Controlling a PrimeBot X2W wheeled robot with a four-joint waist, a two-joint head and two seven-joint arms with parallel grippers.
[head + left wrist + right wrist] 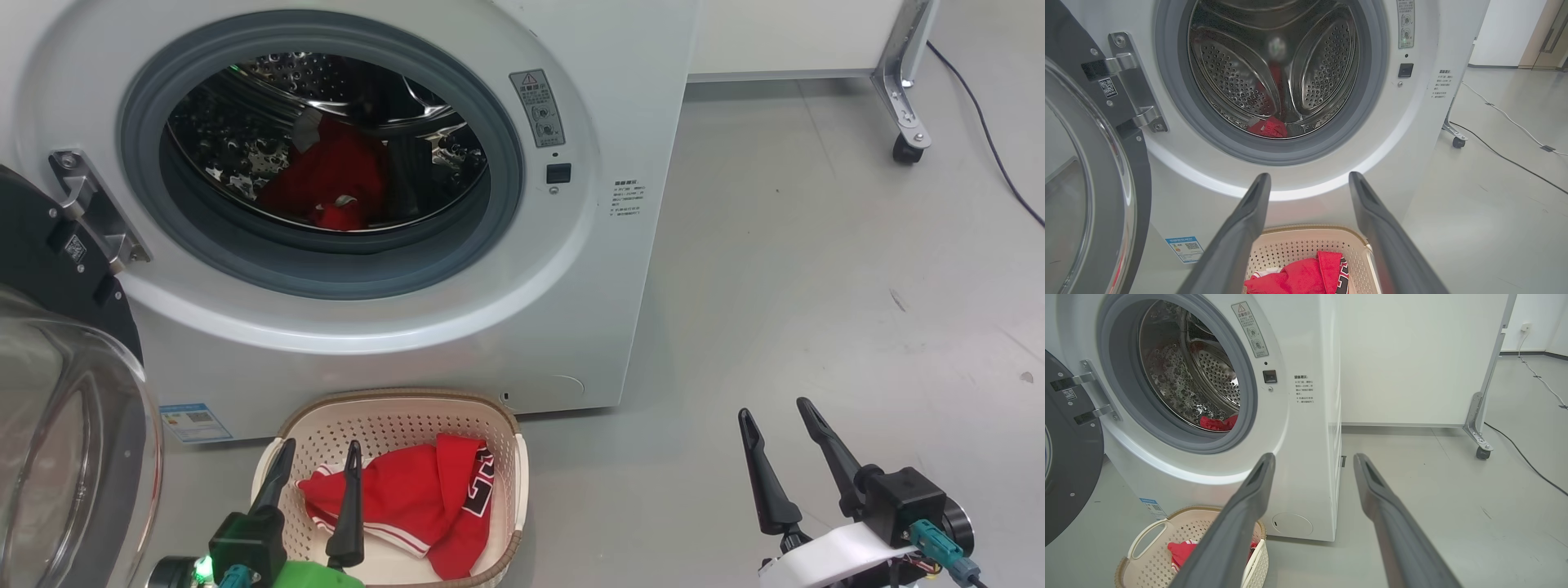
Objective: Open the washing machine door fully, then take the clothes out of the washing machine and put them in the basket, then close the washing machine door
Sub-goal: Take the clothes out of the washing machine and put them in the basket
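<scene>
The door point(57, 392) stands swung wide at 9 o'clock in the head view, so the opening step looks done. One red jersey point(408, 494) already lies in the basket point(392, 398), which sits on the floor at 6 o'clock, just in front of the machine point(571, 286). More red cloth point(335, 184) lies low in the drum at 11 o'clock, so unloading seems only partly done. That piece has yet to come out, and the door has yet to be closed. The left gripper point(319, 447) hangs over the basket's near-left part, its fingers spread wide and empty. The right gripper point(774, 410), at 4 o'clock over bare floor and well apart from the basket, is likewise wide and holds nothing.
</scene>
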